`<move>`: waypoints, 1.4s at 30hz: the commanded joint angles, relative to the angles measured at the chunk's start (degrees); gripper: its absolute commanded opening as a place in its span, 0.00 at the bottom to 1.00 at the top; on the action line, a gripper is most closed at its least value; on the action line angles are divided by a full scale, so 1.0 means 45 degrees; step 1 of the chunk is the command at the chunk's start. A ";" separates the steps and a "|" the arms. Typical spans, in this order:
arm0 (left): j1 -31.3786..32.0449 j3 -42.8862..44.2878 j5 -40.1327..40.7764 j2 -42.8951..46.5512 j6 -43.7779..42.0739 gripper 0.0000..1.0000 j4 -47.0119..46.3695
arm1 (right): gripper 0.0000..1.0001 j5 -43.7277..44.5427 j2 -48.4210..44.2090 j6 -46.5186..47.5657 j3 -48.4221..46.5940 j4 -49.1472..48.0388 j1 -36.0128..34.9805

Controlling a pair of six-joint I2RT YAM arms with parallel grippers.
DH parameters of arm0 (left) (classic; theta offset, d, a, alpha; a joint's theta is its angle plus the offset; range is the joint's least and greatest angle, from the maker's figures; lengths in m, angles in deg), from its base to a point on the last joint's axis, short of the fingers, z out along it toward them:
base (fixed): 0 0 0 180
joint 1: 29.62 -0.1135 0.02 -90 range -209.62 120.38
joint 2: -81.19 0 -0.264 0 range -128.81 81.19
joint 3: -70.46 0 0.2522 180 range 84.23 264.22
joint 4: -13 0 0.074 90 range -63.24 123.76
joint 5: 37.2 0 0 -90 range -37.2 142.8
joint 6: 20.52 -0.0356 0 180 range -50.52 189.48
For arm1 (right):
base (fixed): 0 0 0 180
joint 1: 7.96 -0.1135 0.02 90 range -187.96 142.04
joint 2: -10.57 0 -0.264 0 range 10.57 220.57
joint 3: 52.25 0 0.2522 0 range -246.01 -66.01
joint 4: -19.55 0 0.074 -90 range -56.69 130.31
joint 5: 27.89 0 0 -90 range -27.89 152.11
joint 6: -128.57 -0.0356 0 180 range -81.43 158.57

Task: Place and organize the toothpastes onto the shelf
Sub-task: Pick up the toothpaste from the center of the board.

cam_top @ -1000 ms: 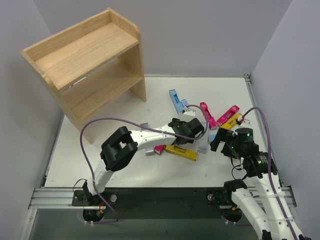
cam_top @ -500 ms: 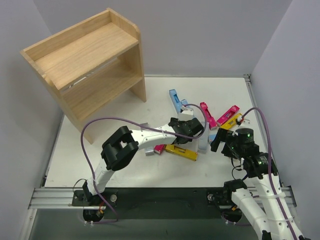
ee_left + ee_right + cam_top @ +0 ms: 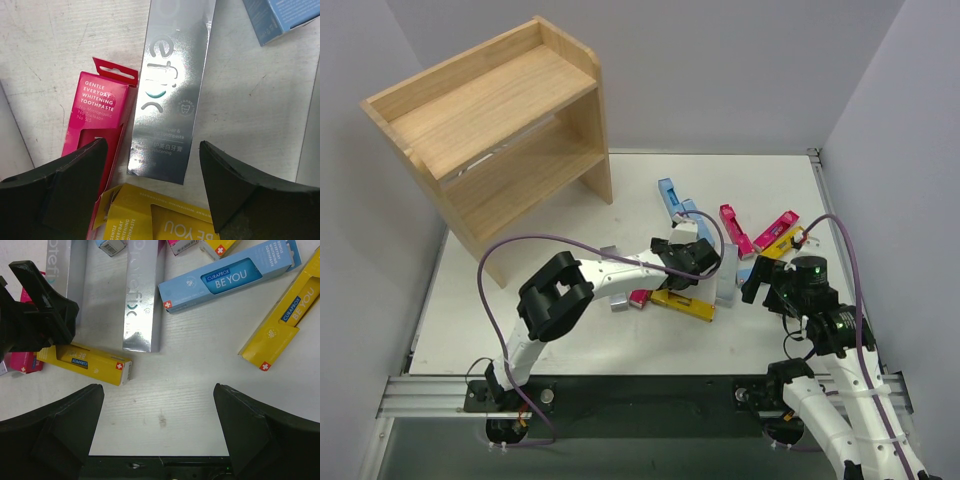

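Left gripper [image 3: 152,150] shifted slightly left, jaws widened over a silver carton [image 3: 170,90].
Two silver, two yellow, one blue toothpastes [image 3: 225,277] are seen below the wide-spread right gripper [image 3: 159,390]; bare table [image 3: 520,320] is left before the shelf [image 3: 490,110].

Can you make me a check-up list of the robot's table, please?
Surface: white table, toothpastes scattered on its right half.
Job's things: shelf at back left, no cartons seen on it; silver carton, magenta carton and yellow carton below the left arm.
Clutter: nothing seen.
End effectors: left end effector open over the silver carton; right end effector open above bare table.
Cables: a purple cable loops over each arm.
Surroundings: grey walls.
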 commanded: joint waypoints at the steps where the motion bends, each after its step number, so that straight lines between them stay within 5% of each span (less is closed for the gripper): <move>1: -0.0062 0.0047 0.0004 0.0700 0.0030 0.86 -0.0448 | 1.00 0.0298 0.0107 0.0152 0.0158 -0.0138 -0.0119; 13: -0.0062 0.0671 -0.0759 -0.0296 -0.0263 0.64 -0.0449 | 1.00 0.0259 0.0303 0.0210 0.0100 -0.0197 -0.0119; 20: -0.0042 0.0828 -0.0681 -0.0610 -0.0263 0.62 -0.0292 | 1.00 0.0298 0.0264 0.0269 0.0061 -0.0236 -0.0119; 23: -0.0042 0.0789 -0.0505 -0.0454 -0.0263 0.48 -0.0312 | 1.00 0.0337 0.0166 0.0289 0.0061 -0.0236 -0.0119; 28: -0.0042 0.0789 0.0157 0.0463 -0.0049 0.25 0.0272 | 1.00 0.0337 -0.0146 0.0328 0.0061 -0.0294 -0.0119; 42: -0.1094 0.0496 0.2951 0.5346 0.1650 0.15 0.4546 | 1.00 0.0787 -0.1025 0.0542 0.0119 -0.0412 -0.0119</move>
